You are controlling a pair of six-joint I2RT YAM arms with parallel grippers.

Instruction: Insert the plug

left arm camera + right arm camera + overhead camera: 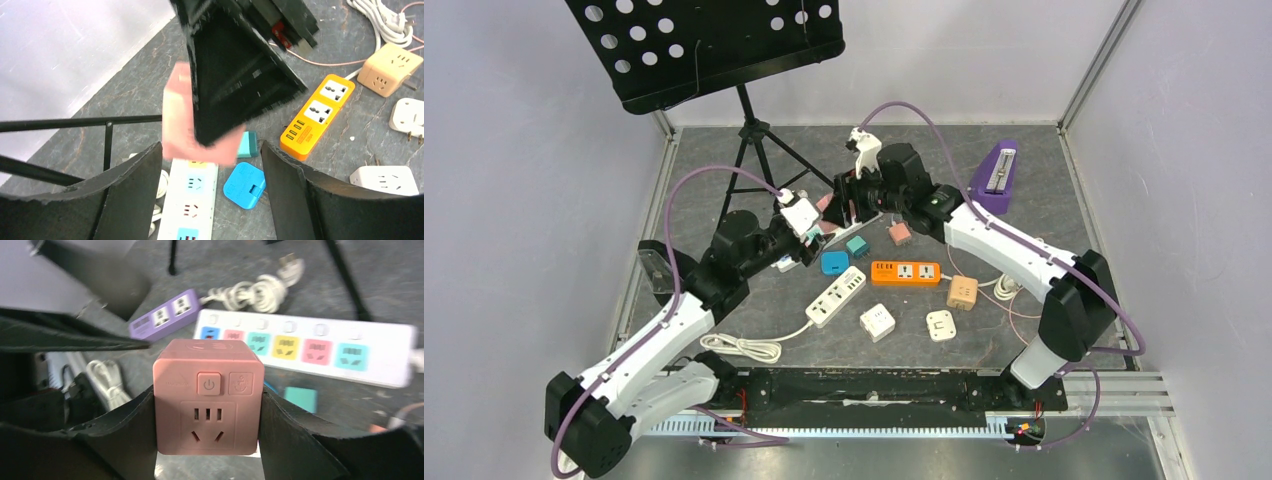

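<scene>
The plug is a pink cube adapter (207,397) with a power button and a socket face; its prongs are hidden. My right gripper (207,395) is shut on it, one black finger pressed to each side. From the left wrist the pink cube (177,125) hangs above a white power strip with coloured sockets (192,200), the same strip (305,347) that lies beyond the cube in the right wrist view. My left gripper (210,150) is open just beside the cube, with its fingers clear of it. From above, the two grippers meet mid-table around the cube (824,207).
An orange strip (905,272), a white USB strip (836,296), blue (835,263) and teal (856,246) adapters, a tan cube (962,292) and white adapters (877,322) lie near the front. A purple strip (165,315), a music stand's tripod (754,140) and a purple metronome (996,175) stand behind.
</scene>
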